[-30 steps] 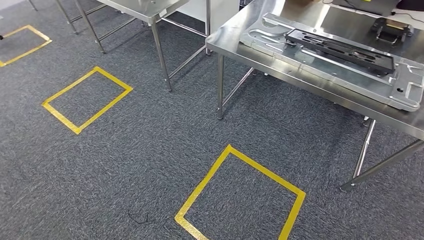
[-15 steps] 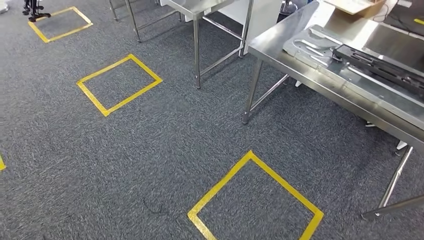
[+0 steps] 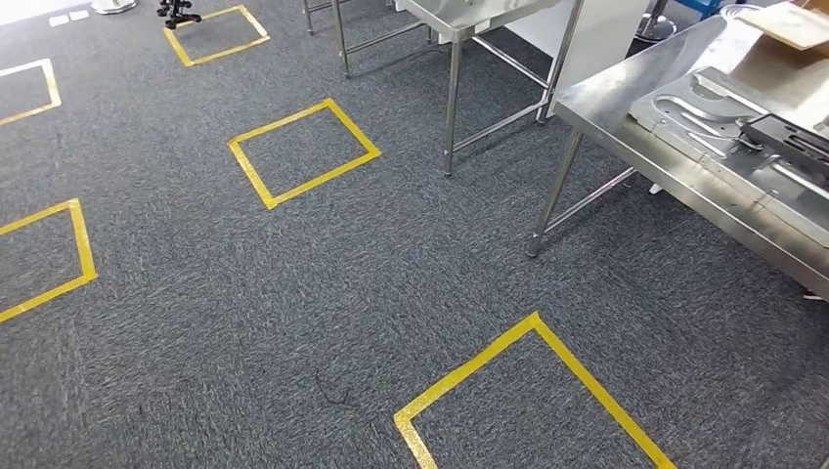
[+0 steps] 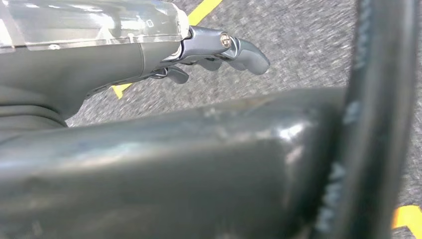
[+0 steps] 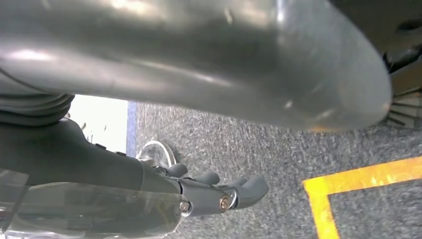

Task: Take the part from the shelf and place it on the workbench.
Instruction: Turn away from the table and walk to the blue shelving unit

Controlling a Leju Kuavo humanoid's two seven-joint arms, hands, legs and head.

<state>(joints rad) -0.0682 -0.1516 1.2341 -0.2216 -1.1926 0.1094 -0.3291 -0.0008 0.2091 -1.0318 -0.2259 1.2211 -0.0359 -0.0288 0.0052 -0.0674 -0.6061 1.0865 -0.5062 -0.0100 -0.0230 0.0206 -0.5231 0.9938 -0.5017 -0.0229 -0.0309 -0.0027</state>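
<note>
in the head view the grey carpet (image 3: 293, 293) carried several yellow tape squares (image 3: 303, 151). at the right edge stood a steel workbench (image 3: 626, 107), and on it lay a flat silver metal plate (image 3: 684, 103) with a black part (image 3: 797, 137) resting on top of it, near the picture's right border. a second steel table (image 3: 469, 15) stood further back, close beside the squares. whether the black piece was the task's part, i could not tell, and no shelf was seen.

in the left wrist view the left hand (image 4: 209, 47) hung above the carpet beside a yellow tape line; its fingers were a little bent and apart, and it held nothing.

in the right wrist view the right hand (image 5: 214, 191) also hung over the carpet near a yellow tape corner (image 5: 318, 191), the fingers loosely spread, with nothing in them.
</note>
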